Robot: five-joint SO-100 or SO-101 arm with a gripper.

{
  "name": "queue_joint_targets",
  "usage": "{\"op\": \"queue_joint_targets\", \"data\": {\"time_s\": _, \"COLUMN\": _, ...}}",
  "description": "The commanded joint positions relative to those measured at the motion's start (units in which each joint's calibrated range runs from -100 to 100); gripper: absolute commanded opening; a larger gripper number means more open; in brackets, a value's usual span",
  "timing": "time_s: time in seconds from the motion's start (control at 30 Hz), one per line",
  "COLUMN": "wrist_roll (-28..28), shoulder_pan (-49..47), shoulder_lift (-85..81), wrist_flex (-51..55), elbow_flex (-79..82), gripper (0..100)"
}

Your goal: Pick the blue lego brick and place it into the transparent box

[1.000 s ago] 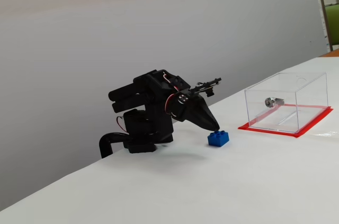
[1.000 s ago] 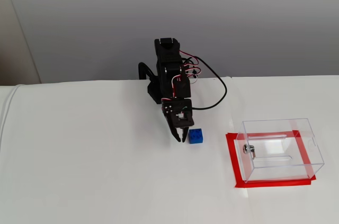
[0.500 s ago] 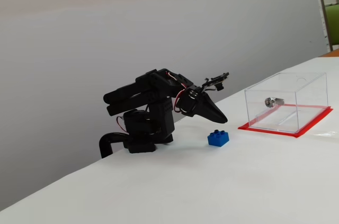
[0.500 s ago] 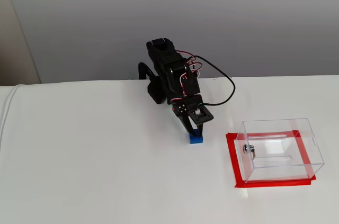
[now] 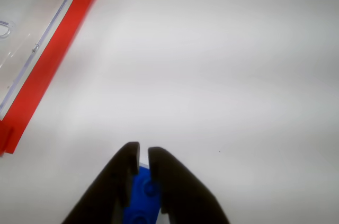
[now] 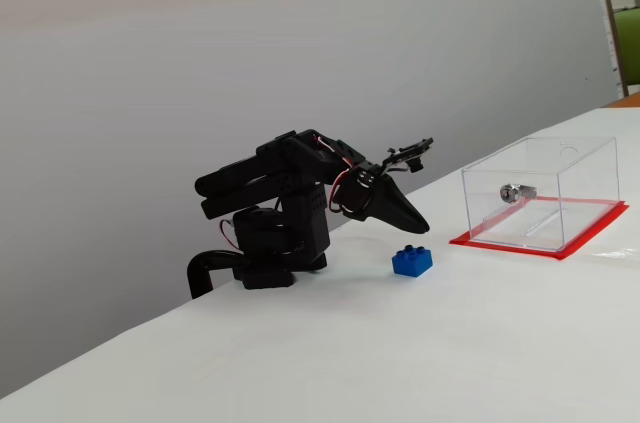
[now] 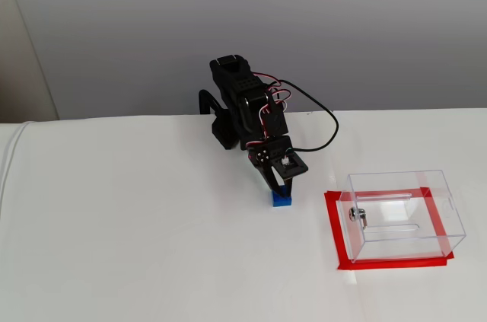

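The black two-finger gripper (image 6: pixel 422 227) hangs just above the small bright blue studded lego brick (image 6: pixel 412 261), which rests on the white desk (image 6: pixel 480 343). In the wrist view its jaws stand narrow, nearly closed, holding nothing, the brick directly beneath them. The transparent plastic box (image 7: pixel 402 212) on its red base stands well apart, to the right in both fixed views.

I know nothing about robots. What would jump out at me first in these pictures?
Probably the black robot arm crouched on the white table, its pointed gripper hanging just above a small bright blue studded plastic brick. To the right in that fixed view stands a clear plastic box with a silver lock, on a red base.
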Motion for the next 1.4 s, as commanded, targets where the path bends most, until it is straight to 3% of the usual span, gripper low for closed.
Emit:
{"op": "queue_joint_targets", "data": {"time_s": 0.0, "wrist_roll": 0.22, "shoulder_pan": -0.34, "shoulder_lift": -0.51, "wrist_flex": 0.47, "elbow_flex": -2.85, "gripper": 2}}
{"op": "queue_joint_targets", "data": {"time_s": 0.33, "wrist_roll": 0.22, "shoulder_pan": -0.27, "shoulder_lift": -0.51, "wrist_flex": 10.82, "elbow_flex": -9.91, "gripper": 2}}
{"op": "queue_joint_targets", "data": {"time_s": 0.77, "wrist_roll": 0.17, "shoulder_pan": -0.42, "shoulder_lift": -0.25, "wrist_flex": 11.17, "elbow_flex": -11.81, "gripper": 2}}
{"op": "queue_joint_targets", "data": {"time_s": 1.37, "wrist_roll": -0.3, "shoulder_pan": -2.19, "shoulder_lift": 24.61, "wrist_flex": 15.78, "elbow_flex": -32.87, "gripper": 2}}
